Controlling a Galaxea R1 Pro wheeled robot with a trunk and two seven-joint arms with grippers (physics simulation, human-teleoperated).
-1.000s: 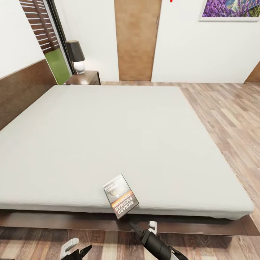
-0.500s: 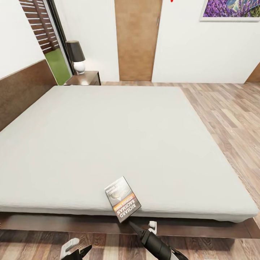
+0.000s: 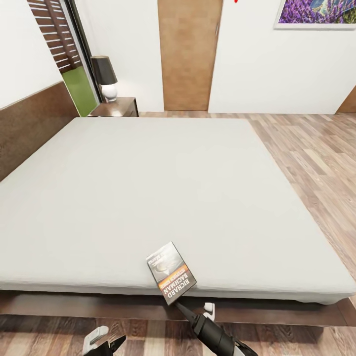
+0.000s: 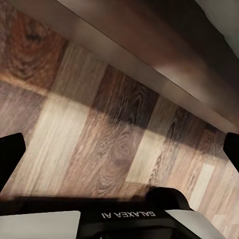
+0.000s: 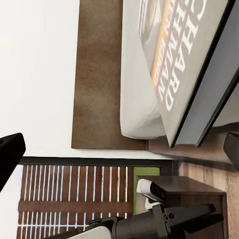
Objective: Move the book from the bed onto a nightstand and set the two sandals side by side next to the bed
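Bedroom: white walls, wood-plank floor [image 3: 316, 148] in light brown. Brown door [image 3: 188, 54] in the far wall, corner of a purple flower picture [image 3: 316, 12] to its right. Dark-framed window [image 3: 64, 44] with slats at far left.

Bed [image 3: 148, 188] takes up most of the head view: plain grey mattress, dark wooden base along the near edge, dark headboard [image 3: 29, 123] on the left side. Mattress bare apart from the book.

Book [image 3: 171, 272] lies flat at the near edge of the mattress, turned at an angle, its orange-banded end overhanging the edge slightly. Right wrist view shows it close, cover lettering large [image 5: 184, 59].

Nightstand [image 3: 116, 106] at the far head corner of the bed, black-shaded lamp [image 3: 105, 76] with white base on top. Well apart from the book, the full mattress between them.

Right gripper [image 3: 195, 309] just below the book's overhanging end, over the bed base; fingers spread, not touching the book as far as can be told. Left gripper [image 3: 106, 341] low over the floor beside the bed base [image 4: 149, 59]; fingers wide apart, holding nothing.
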